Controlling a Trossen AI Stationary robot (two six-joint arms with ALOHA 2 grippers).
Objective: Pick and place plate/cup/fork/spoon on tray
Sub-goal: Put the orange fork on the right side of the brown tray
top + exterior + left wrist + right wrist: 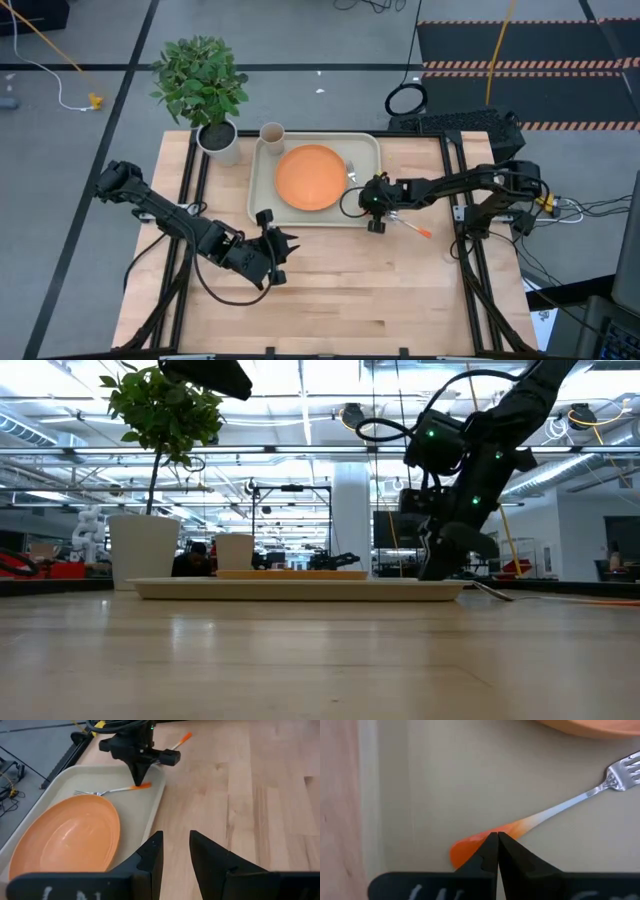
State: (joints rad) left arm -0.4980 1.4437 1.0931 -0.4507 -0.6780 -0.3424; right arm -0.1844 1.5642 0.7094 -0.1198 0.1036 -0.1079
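Observation:
The orange plate (310, 177) lies on the pale tray (262, 190). The beige cup (271, 133) stands in the tray's far left corner. The fork (580, 800) lies on the tray to the right of the plate, tines toward the far side. My right gripper (497, 837) points down over the tray's right part and is shut on the fork's orange handle. The spoon (410, 226) lies on the table just right of the tray. My left gripper (283, 245) hovers open and empty near the tray's near edge. My right gripper has its two fingertips together on the fork's orange handle end (470, 845), coming from above and pointing down, as the left wrist view (139, 779) also shows. The fingers lie across the handle. The fork lies low and about level on the tray floor.
A white pot with a green plant (215, 135) stands at the tray's far left, beside the cup. Bare wooden table lies in front of the tray and to its right. Black rails run along both table sides.

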